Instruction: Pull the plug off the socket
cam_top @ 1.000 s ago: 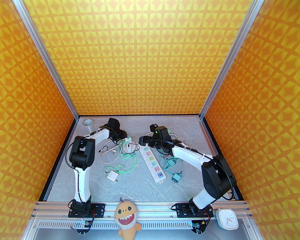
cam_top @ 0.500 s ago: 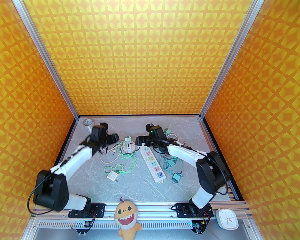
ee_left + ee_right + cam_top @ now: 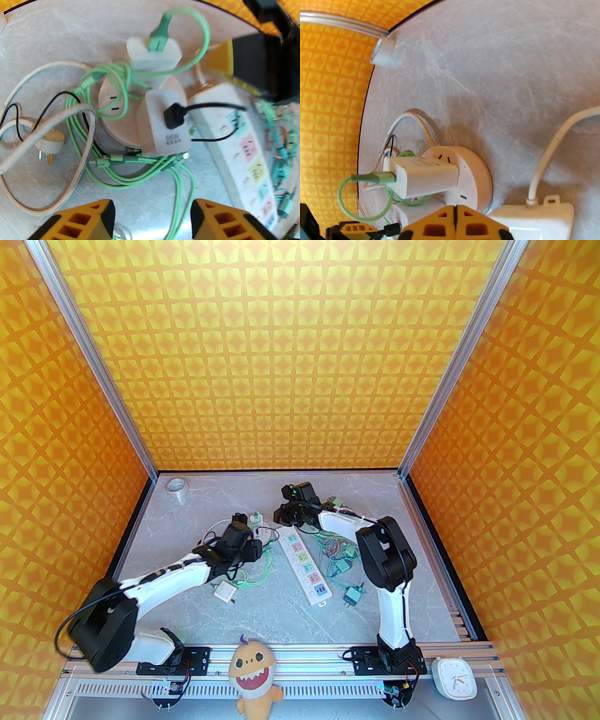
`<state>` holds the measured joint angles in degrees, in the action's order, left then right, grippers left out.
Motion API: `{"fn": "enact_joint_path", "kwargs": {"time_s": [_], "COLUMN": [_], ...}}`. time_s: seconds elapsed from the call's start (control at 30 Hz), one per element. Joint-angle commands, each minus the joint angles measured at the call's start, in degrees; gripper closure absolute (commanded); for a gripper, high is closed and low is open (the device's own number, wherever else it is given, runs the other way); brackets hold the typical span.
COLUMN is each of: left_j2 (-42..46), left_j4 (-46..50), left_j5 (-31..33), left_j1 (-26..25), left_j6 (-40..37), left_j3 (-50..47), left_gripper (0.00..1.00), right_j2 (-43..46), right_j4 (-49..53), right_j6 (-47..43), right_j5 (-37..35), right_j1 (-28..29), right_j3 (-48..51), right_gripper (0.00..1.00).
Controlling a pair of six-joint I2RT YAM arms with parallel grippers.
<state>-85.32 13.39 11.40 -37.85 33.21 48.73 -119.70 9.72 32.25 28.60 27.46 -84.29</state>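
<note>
Clutter flanks the power strip [image 3: 307, 568]
Left of it green cables [image 3: 117, 160] and a round hub [image 3: 121, 131] with two chargers [image 3: 159, 138]; right of it teal adapters [image 3: 341, 568]; beyond its near end the table [image 3: 281, 619] lies bare

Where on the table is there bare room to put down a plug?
The table is bare at the near side, between the white charger, the power strip and the plush toy, and along the far edge beside the tape roll. It is crowded with green cables on both sides of the strip.
</note>
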Motion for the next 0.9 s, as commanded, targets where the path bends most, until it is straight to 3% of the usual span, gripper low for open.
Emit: {"fn": "enact_joint_path", "kwargs": {"time_s": [0.0, 0.43, 0.67, 0.87], "left_j2": [-4.39, -17.89, -17.84, -13.65], "left_j4": [0.51, 2.68, 3.35, 1.09], "left_j5": [5.57, 12.74, 14.10, 12.89], "left_j1": [-1.69, -1.97, -1.53, -0.22], "left_j6": [0.41, 1.69, -1.18, -8.01], "left_j3": [4.27, 15.65, 15.07, 10.52], "left_gripper": [0.41, 0.44, 0.67, 0.74], "right_j2": [-1.25, -0.22, 0.02, -0.71], "right_j4": [2.17, 2.30, 1.70, -1.05], "right_j6": [-0.91, -1.65, -1.41, 0.76], "right_j5": [1.11, 0.69, 1.84, 4.58], "right_j1": [0.18, 0.13, 0.26, 1.34], "right_j3": [-1.50, -0.85, -0.82, 0.15], "right_gripper": [0.96, 0.96, 1.00, 1.00]}}
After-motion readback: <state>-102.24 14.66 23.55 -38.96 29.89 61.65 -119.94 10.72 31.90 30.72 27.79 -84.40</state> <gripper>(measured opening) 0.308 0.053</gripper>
